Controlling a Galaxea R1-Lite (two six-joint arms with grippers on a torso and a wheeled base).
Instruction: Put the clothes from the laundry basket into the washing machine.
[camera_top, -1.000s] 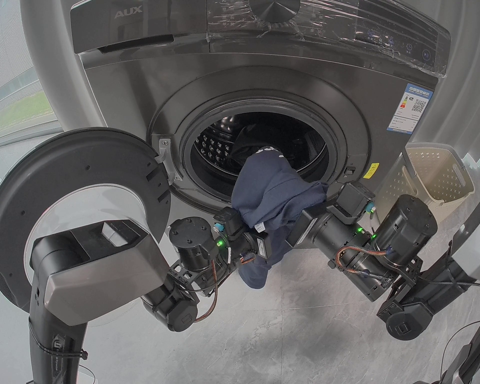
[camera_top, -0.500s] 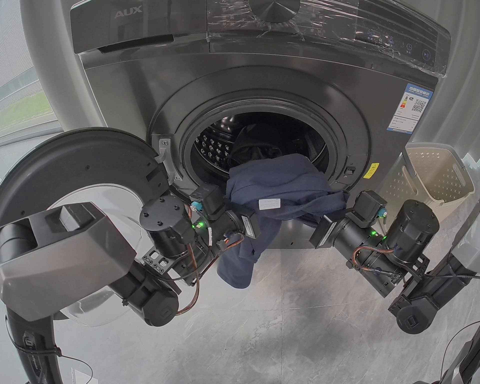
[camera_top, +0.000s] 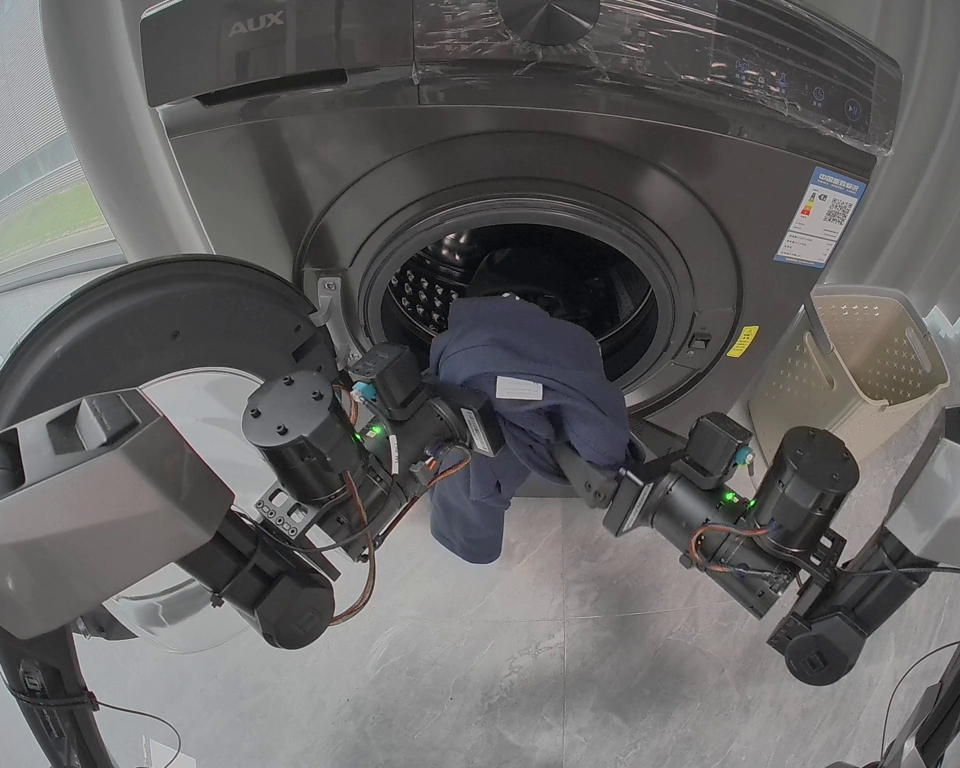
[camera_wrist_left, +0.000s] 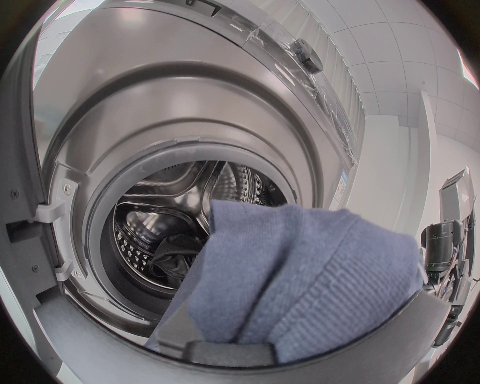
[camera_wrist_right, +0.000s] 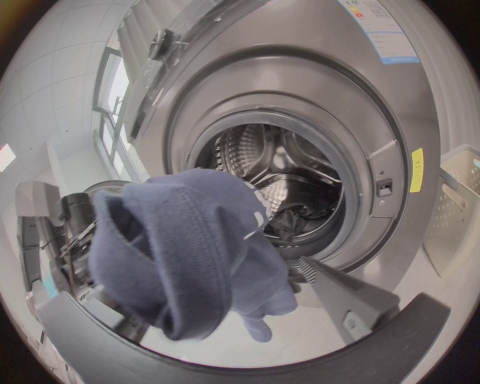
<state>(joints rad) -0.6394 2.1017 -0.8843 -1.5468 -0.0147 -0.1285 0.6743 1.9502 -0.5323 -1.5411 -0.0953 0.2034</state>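
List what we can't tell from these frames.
- Left gripper hold: head and left wrist views, navy garment drapes over it.
- Laundry basket lower part: head view, behind the right arm.
- Dark clothes in the drum: left wrist view, partly behind the garment, too dark to identify.

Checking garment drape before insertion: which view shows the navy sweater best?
Head view: the whole navy sweater shows, its top at the washing machine opening and one end hanging below. The left wrist and right wrist views give close-ups of its bunched folds.
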